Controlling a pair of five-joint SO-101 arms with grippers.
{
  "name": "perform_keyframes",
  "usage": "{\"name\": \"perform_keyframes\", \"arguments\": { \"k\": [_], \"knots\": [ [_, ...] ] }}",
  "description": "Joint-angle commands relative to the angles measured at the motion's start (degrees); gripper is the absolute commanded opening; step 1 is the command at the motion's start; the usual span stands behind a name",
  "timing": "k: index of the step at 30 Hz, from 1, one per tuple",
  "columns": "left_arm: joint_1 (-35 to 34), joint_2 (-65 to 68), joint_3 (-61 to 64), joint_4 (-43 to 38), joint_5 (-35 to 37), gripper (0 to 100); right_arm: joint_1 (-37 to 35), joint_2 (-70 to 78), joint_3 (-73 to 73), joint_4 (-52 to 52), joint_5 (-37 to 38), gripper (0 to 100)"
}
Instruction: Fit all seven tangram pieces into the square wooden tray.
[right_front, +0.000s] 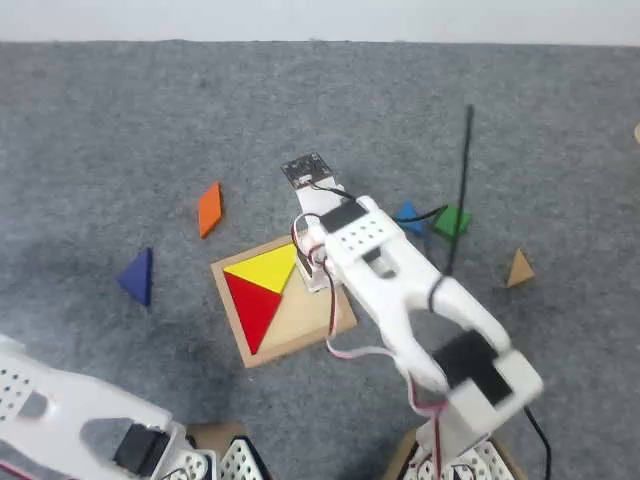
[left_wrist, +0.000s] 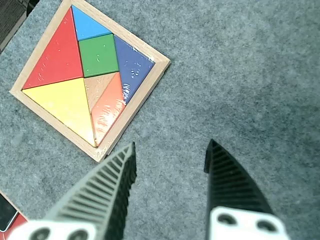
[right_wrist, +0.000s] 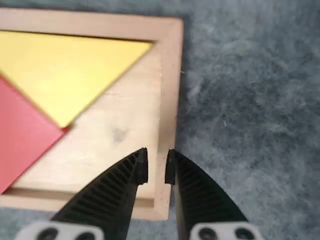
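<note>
Square wooden tray (right_front: 303, 310): lies on the grey felt mat (right_front: 120, 130) near the middle of the high view, turned corner-on. Part of its floor is bare wood.
Yellow triangle (right_front: 268, 268): large, flat in the tray against the far rim.
Red triangle (right_front: 252, 305): large, flat in the tray, its edge touching the yellow one.
Orange parallelogram (right_front: 209, 209): on the mat beyond the tray's far left side, apart from it.
Dark blue triangle (right_front: 137, 276): on the mat, well to the left of the tray.
Light blue triangle (right_front: 408, 217): on the mat beyond the right arm, just beside the green square (right_front: 452, 222).
Tan triangle (right_front: 518, 268): on the mat, farthest right of the loose pieces.
Right gripper (right_wrist: 156, 165): hangs over the tray's right rim (right_wrist: 170, 75). The fingers are drawn to a narrow slit with nothing between them, and the yellow (right_wrist: 65, 70) and red (right_wrist: 20, 140) triangles lie beside it.
Left gripper (left_wrist: 171, 150): spread wide and holding nothing, over bare mat.
Filled tangram square (left_wrist: 162, 62): in the left wrist view, a wooden-framed square with all seven coloured pieces in place lies on the mat just beyond the fingertips. Whether it is a second tray or a printed picture cannot be told.
Black cable (right_front: 462, 180): hangs from the right arm above the mat, past the green square.
</note>
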Motion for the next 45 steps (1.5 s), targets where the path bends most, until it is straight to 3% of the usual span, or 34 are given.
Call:
{"name": "perform_keyframes", "arguments": {
  "k": [1, 5, 10, 13, 18, 21, 26, 31, 41, 45],
  "knots": [
    [-0.5, -0.7, -1.8, 1.9, -0.5, 22, 2.5, -11.4, 5.8, 0.0, -2.4, 6.9],
    [0.4, -0.6, -1.3, 2.0, -0.1, 22, 6.0, -20.4, 14.4, -1.3, -3.8, 7.2],
    [6.3, -5.0, 8.7, 2.2, -0.1, 22, 14.0, -37.5, 20.7, -0.1, -3.3, 7.4],
    [10.8, -15.3, 20.6, 2.2, -0.3, 22, 17.4, -50.2, 25.5, 0.7, 1.1, 7.4],
    [20.7, -40.0, 50.9, -0.3, -2.5, 22, 19.6, -65.0, 39.6, -2.7, 5.3, 7.4],
    [25.6, -57.2, 73.1, -10.9, -2.0, 22, 19.3, -70.0, 49.6, -8.7, 10.0, 7.4],
    [29.1, -86.4, 109.4, -34.6, 4.2, 22, 19.3, -77.1, 66.8, -21.6, 10.5, 7.4],
    [36.1, -111.6, 136.8, -47.8, 4.4, 22, 19.6, -86.9, 70.0, -17.5, 10.6, 7.3],
    [44.9, -149.0, 159.3, -48.5, 4.5, 22, 27.5, -103.4, 71.3, -8.2, 11.1, 7.3],
    [48.3, -150.8, 161.0, -45.3, 4.5, 22, 27.8, -106.2, 71.4, -6.3, 11.1, 7.3]
  ]
}}
